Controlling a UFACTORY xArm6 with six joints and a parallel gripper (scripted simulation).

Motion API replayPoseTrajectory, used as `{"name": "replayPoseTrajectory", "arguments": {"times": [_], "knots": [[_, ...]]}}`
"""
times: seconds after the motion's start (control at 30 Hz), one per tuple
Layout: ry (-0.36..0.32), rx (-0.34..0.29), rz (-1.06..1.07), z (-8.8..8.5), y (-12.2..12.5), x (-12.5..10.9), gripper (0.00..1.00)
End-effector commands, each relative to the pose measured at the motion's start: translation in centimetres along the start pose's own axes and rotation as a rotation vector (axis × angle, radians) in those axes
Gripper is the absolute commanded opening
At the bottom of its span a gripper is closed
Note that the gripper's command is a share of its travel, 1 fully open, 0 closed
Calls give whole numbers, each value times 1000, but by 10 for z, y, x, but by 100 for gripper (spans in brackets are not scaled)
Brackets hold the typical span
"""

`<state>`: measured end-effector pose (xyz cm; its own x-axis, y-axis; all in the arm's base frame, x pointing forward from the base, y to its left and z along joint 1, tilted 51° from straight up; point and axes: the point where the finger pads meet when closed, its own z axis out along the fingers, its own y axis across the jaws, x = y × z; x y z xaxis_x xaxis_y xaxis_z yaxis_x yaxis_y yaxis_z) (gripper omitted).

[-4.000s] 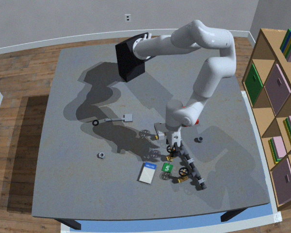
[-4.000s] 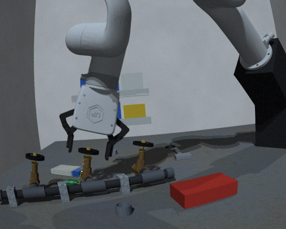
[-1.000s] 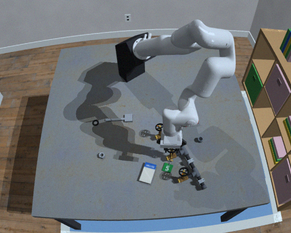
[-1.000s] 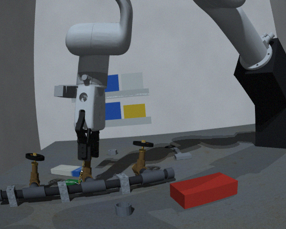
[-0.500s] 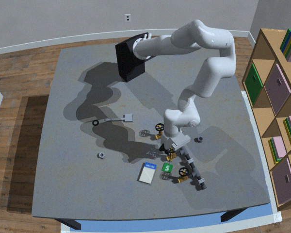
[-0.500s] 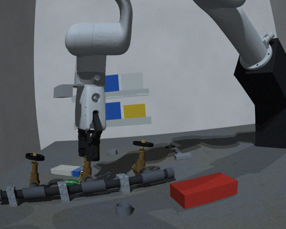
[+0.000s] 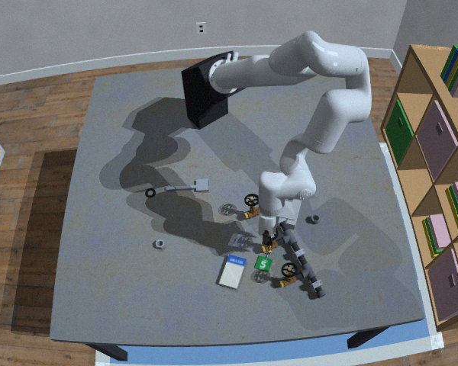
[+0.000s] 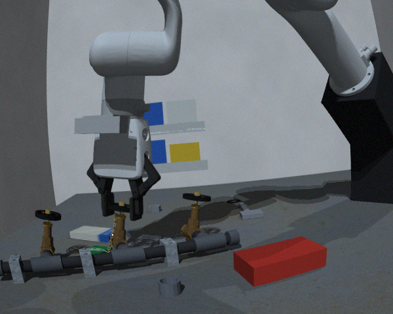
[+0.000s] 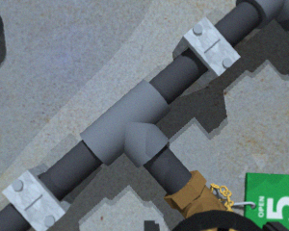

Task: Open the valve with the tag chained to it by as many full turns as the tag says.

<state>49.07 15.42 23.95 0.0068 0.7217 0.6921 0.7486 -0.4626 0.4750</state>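
Observation:
A dark grey pipe (image 7: 301, 257) (image 8: 135, 255) (image 9: 127, 132) carries three brass valves with black handwheels. The middle valve (image 8: 119, 231) (image 9: 193, 194) has a gold chain (image 8: 112, 233) (image 9: 223, 193) to a green tag (image 7: 262, 263) (image 8: 97, 249) (image 9: 275, 202) that reads "OPEN 5". My gripper (image 7: 268, 239) (image 8: 121, 209) stands upright over this valve and is shut on its handwheel, whose rim shows at the bottom edge of the wrist view (image 9: 207, 226). The other two valves (image 7: 251, 199) (image 7: 288, 269) (image 8: 48, 214) (image 8: 196, 197) stand free on either side.
A red block (image 8: 280, 258) lies near the pipe's end. A white and blue box (image 7: 232, 271) (image 8: 88, 233) lies beside the tag. A grey ring (image 7: 312, 219) (image 8: 169, 286), a nut (image 7: 157, 242), a flat grey tool (image 7: 188, 185) and a black ring (image 7: 150, 189) lie about. A shelf (image 7: 430, 157) stands at the right.

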Motion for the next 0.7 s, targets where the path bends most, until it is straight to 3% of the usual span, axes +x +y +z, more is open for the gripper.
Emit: {"name": "replayPoseTrajectory", "arguments": {"times": [0.0,0.6,0.63,0.67], "knots": [[65,-94,-237,0,1,1,0],[63,-96,-283,0,1,1,0],[63,-96,-283,0,1,1,100],[63,-96,-283,0,1,1,100]]}}
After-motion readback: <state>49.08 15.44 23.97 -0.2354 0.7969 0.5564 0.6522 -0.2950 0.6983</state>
